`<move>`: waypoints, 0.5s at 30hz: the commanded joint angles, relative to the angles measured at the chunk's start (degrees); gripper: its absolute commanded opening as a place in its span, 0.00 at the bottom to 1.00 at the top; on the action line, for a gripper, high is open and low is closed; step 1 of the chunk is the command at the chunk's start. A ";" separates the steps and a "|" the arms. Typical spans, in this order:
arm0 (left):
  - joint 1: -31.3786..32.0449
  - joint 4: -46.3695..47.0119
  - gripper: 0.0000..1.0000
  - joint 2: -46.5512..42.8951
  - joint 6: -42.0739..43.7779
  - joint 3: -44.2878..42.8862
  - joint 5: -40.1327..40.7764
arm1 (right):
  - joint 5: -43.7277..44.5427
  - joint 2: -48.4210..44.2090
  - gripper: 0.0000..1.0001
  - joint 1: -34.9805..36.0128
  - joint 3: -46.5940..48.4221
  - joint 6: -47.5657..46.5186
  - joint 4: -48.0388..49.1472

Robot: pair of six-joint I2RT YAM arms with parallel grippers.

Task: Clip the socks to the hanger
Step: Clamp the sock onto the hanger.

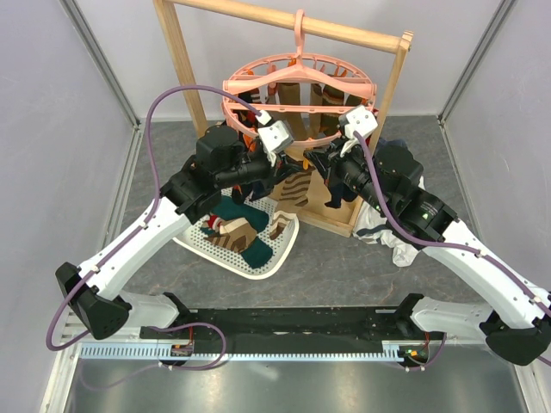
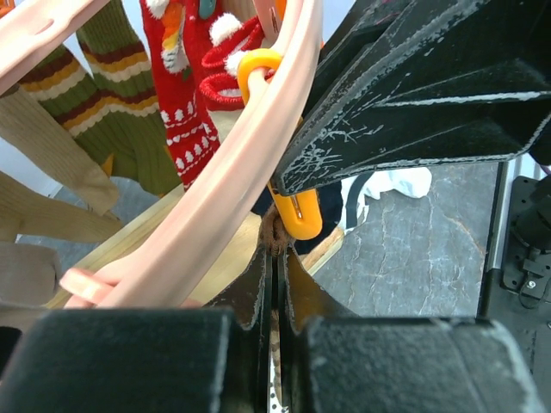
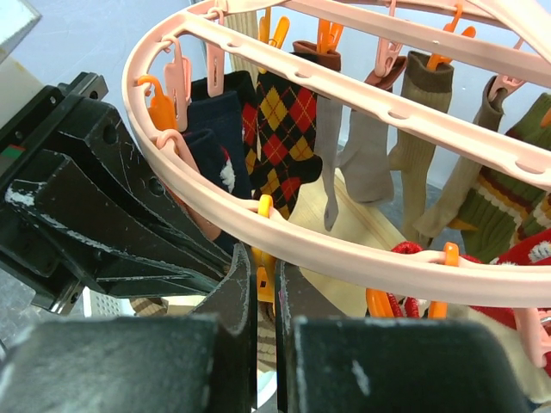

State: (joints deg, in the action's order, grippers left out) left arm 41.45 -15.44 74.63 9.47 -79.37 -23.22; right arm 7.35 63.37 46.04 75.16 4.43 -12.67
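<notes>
Two black grippers meet under the front rim of the round pink plastic hanger (image 3: pixel 387 268), which hangs off a wooden rack (image 1: pixel 176 60). The left gripper (image 2: pixel 274 258) has its fingers pressed together on the fuzzy edge of a brown sock (image 2: pixel 274 234). The right gripper (image 3: pixel 263 280) is squeezed onto a glossy orange clip (image 2: pixel 301 219). An argyle sock (image 3: pixel 288 129) and a red knit sock (image 2: pixel 176 103) dangle nearby, and more lie in the white mesh basket (image 1: pixel 258 270).
</notes>
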 commanded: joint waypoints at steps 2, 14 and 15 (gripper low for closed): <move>-0.93 3.14 0.02 -0.27 0.19 -1.58 -4.11 | -4.45 -0.09 0.00 -0.16 0.08 -3.46 1.42; -3.83 6.21 0.02 -1.50 -0.85 -1.13 -9.81 | -12.89 0.96 0.00 -1.57 -0.01 -6.89 1.24; -3.92 6.56 0.02 -1.68 -1.21 -1.13 -10.43 | -13.76 0.96 0.00 -1.74 -0.01 -7.06 1.41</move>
State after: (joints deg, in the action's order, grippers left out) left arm 38.41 -13.85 74.63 9.47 -79.37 -30.30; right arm 0.71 63.90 44.38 75.16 -0.36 -12.03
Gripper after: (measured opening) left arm 0.035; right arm 0.042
